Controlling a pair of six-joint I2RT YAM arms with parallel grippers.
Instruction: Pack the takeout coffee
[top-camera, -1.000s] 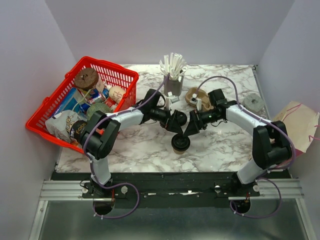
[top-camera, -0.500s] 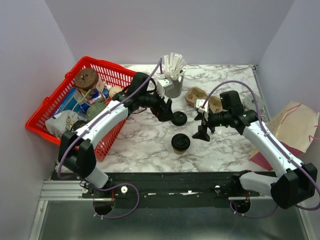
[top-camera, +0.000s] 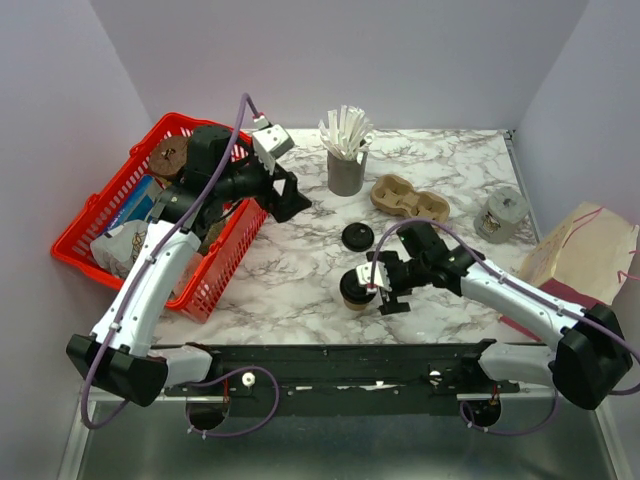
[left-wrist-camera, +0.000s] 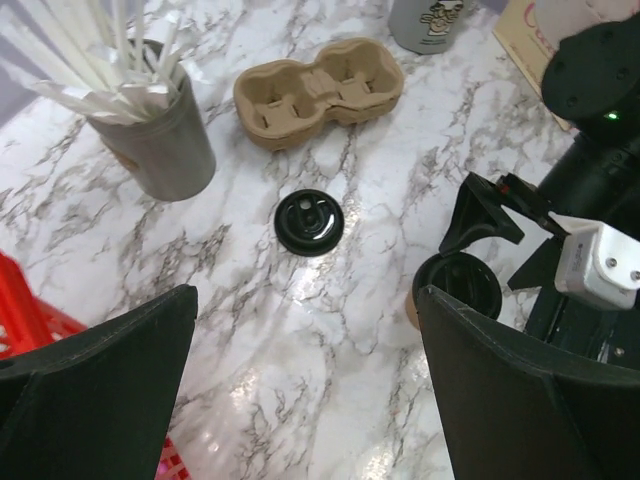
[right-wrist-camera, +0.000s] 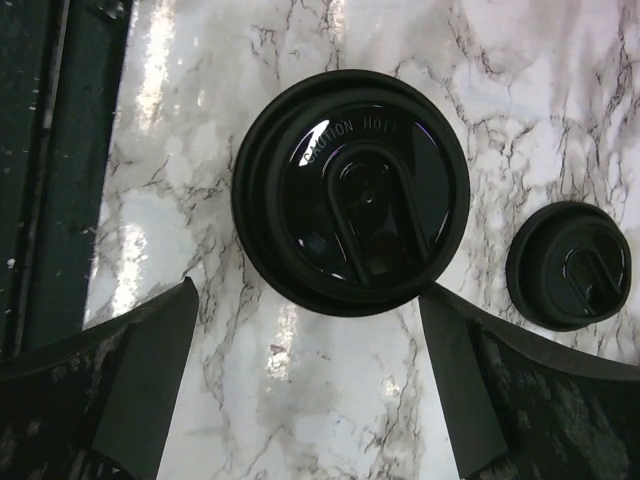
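Right hand (right-wrist-camera: 305, 392) spread over lidded cup (right-wrist-camera: 350, 190), seemingly not touching; left hand (top-camera: 291, 203) spread near basket (top-camera: 215, 275).

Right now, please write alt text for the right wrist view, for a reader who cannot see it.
A round black lid marked CAUTION HOT fills the centre, seen from above, with marble table around it. The open right gripper frames it from below, and a second black lid lies apart to its right.
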